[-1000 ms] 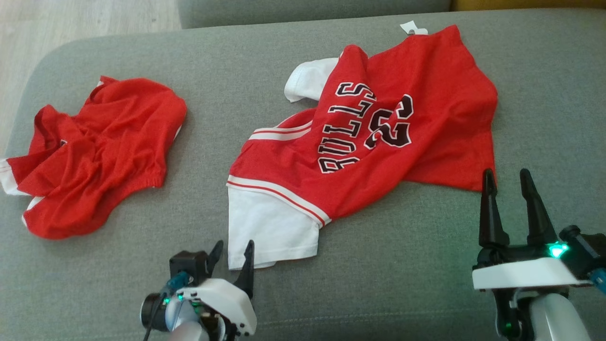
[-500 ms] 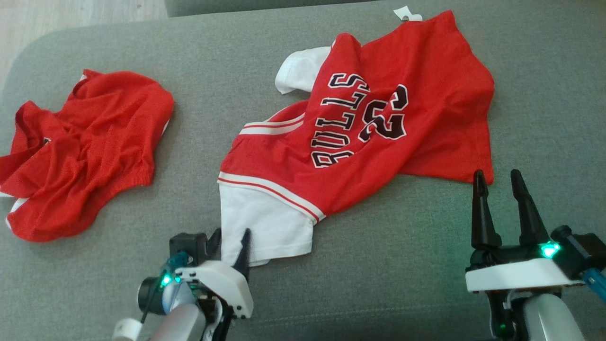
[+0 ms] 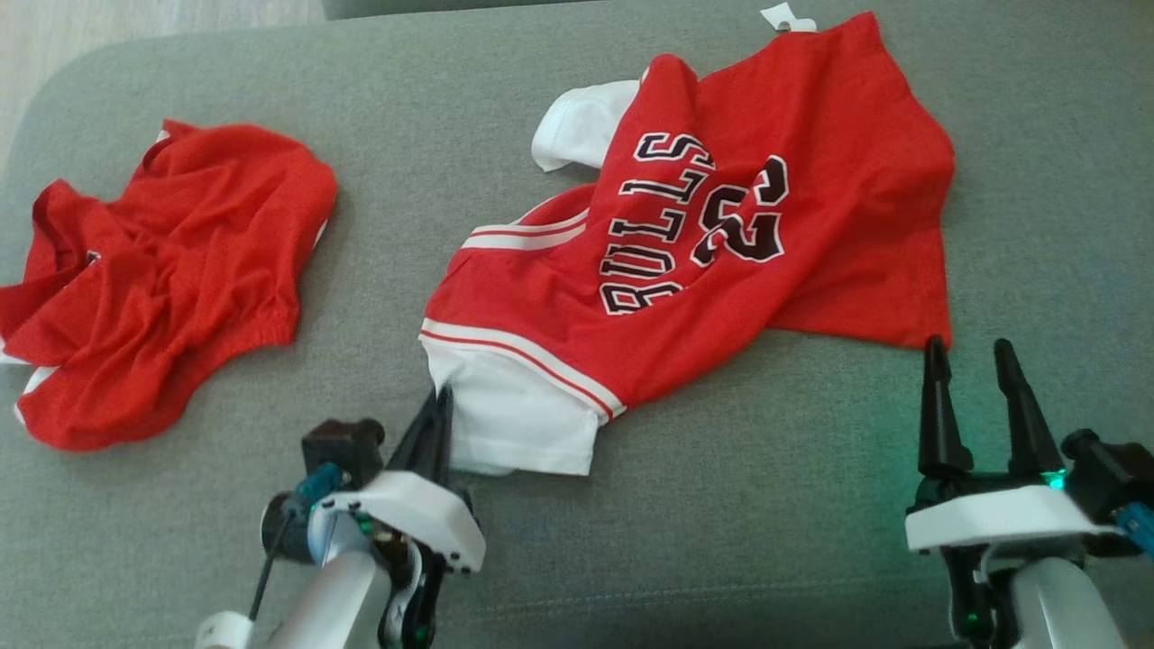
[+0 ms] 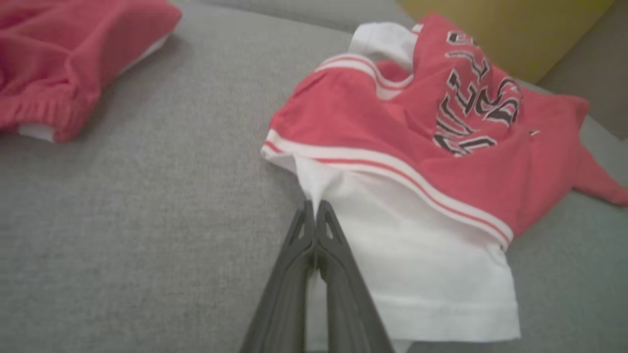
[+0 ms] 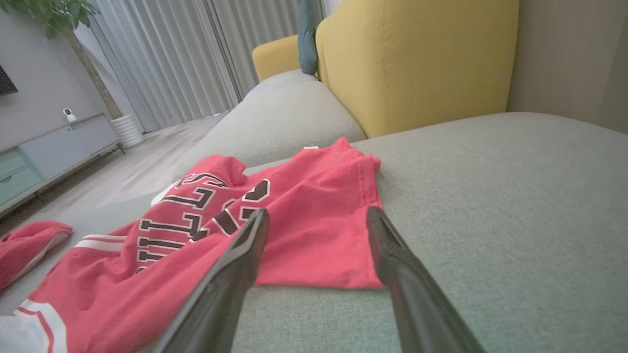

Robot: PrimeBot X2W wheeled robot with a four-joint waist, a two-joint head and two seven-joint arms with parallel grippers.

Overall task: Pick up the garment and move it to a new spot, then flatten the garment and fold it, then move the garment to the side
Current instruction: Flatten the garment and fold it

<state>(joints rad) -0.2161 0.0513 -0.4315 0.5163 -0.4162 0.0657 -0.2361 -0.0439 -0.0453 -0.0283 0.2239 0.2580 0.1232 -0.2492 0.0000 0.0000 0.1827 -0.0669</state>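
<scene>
Left gripper (image 3: 440, 404) is pinched tight on the left edge of the white sleeve (image 3: 518, 424), the near part of the Bulls jersey (image 3: 721, 270), which lies crumpled from mid-seat toward the far edge of the grey sofa seat (image 3: 766, 541); looks like anchor one for a two-point lift. Right gripper (image 3: 967, 361) hangs wide open just short of the red hem corner (image 3: 933, 326), not touching, probably lining up the second grab. Red shorts (image 3: 171, 270) bunched at the seat's left end block a leftward move; yellow backrest (image 5: 417, 63) stands beyond the far edge.
</scene>
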